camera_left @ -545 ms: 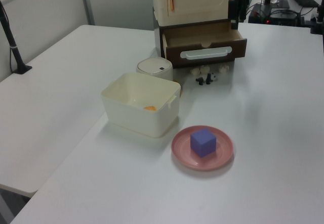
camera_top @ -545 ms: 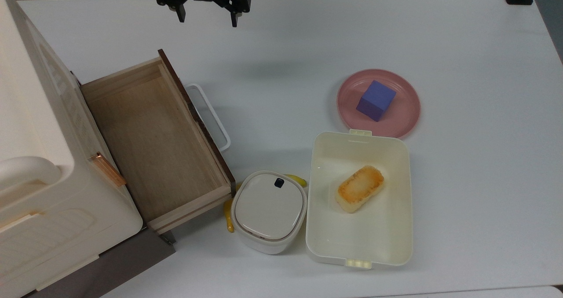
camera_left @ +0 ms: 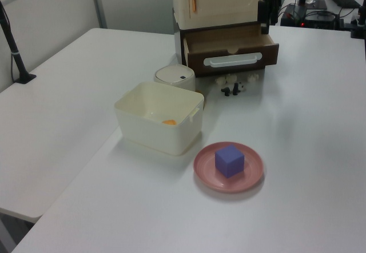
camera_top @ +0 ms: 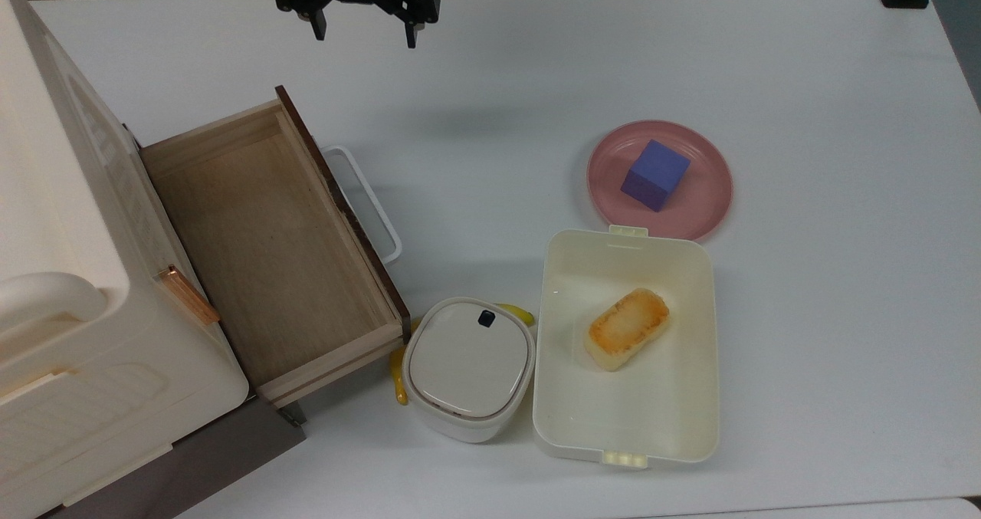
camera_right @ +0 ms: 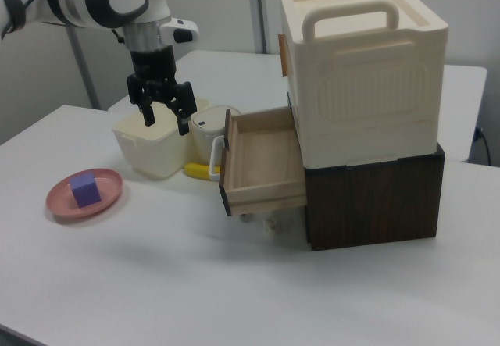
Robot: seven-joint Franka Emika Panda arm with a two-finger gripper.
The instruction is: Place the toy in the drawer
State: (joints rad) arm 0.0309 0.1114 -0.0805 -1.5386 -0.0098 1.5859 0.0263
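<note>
Two fingers of the end effector (camera_top: 362, 36) stand wide apart, holding nothing, above the table (camera_top: 536, 67).

Top view: looks straight down on the table (camera_top: 805, 82), fairly close. Left view: raised, oblique, stands off past the pink plate (camera_left: 229, 167), facing the drawer (camera_left: 231, 50) front. Right view: lower, oblique, opposite side, nearest the cabinet (camera_right: 367, 112). All three share the drawer, plate and cream box (camera_top: 625, 343).
</note>
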